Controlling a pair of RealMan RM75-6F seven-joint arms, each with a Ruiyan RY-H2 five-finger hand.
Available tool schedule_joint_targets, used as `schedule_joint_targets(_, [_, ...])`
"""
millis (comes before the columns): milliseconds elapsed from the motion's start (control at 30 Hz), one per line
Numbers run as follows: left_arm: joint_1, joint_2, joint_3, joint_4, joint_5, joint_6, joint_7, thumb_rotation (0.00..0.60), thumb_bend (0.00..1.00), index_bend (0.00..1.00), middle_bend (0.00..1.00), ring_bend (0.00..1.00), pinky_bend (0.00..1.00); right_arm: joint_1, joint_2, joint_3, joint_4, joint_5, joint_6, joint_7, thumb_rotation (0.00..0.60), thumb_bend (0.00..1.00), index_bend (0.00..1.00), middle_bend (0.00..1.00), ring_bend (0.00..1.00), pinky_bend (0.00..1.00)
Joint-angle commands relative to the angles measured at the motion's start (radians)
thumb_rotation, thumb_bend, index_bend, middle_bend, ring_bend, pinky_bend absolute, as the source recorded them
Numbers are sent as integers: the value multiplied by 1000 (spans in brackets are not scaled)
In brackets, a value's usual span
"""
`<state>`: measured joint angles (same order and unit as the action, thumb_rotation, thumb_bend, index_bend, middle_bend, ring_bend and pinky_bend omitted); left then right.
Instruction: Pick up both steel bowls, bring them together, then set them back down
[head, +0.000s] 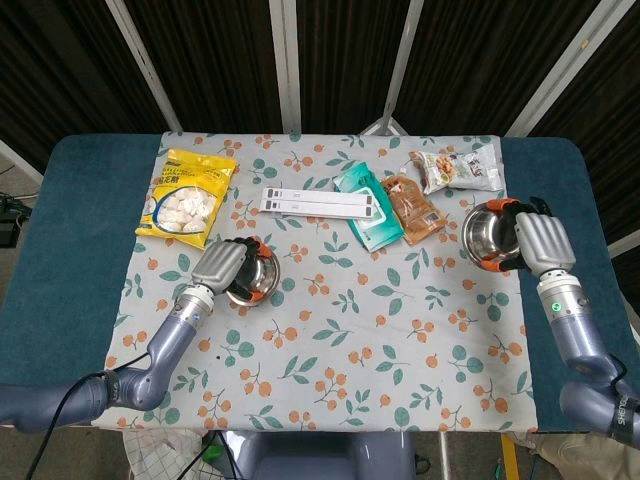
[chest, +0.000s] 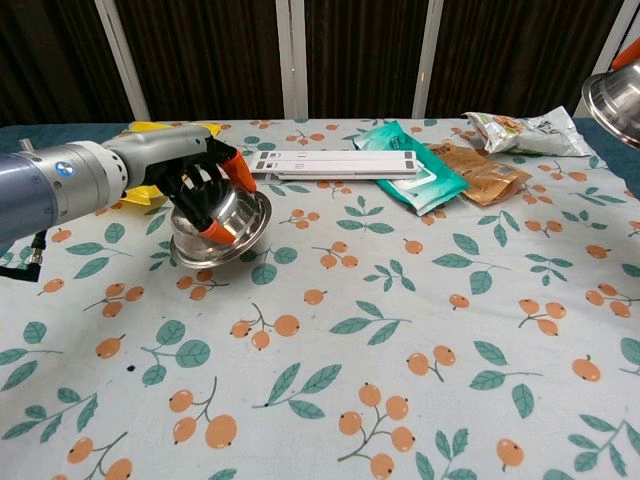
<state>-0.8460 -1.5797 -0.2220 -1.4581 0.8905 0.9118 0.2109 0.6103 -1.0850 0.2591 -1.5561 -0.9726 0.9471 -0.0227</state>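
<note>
Both bowls are gripped and lifted: the left hand (head: 218, 266) grasps the left steel bowl (head: 251, 279) off the table (head: 340, 330), the right hand (head: 540, 243) the right steel bowl (head: 484, 237). Next, I judge, each swings inward, toward three and nine o'clock, to meet.

The left hand (head: 222, 265) reaches in from the front left corner of the counter, forearm stretched, and its fingers (chest: 215, 178) grip the outer sides of a steel bowl (chest: 232, 218), which it holds tilted. The right hand (head: 538, 243) is near the right edge, forearm upright, and it grips the second steel bowl (head: 485, 232) from the side.
</note>
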Motion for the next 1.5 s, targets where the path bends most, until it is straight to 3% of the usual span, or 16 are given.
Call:
schedule_joint_targets(33, [69,30,-98,-54,75,-36,-317,600,21,490,409,312,435,-8,-12,25,14,-29,19,65,600,124,374,328,377,87])
schedule_joint_targets(233, [150,39,-190,-82,245,-22,-757,600,20,466,350,268,435,-18,-31,90,6,-99,-6,339,600,124,376,328,377,87])
schedule_joint_targets(367, [178,19,-214,-51,356,56,-939,600,19,460,337,258,435,-19,-29,125,-7,-156,-69,568,600,124,382,328,377,87])
schedule_joint_targets(533, [193,-16,-231,8,431,156,-1076,600,17,437,289,212,424,-16,-29,159,-11,-240,-129,842,600,124,391,328,377,87])
schedule_joint_targets(800, [177,-67,-211,100,502,229,-1157,600,13,432,263,197,416,2,-45,182,-18,-382,-160,1192,600,124,393,328,377,87])
schedule_joint_targets(1100, [145,-149,-173,175,539,263,-1198,600,11,432,249,192,414,55,-101,171,-35,-447,-144,1290,600,124,394,328,377,87])
schedule_joint_targets(1500, [120,-234,-178,217,560,355,-1214,600,9,428,219,178,406,98,-175,134,-45,-402,-148,1192,600,124,396,328,377,87])
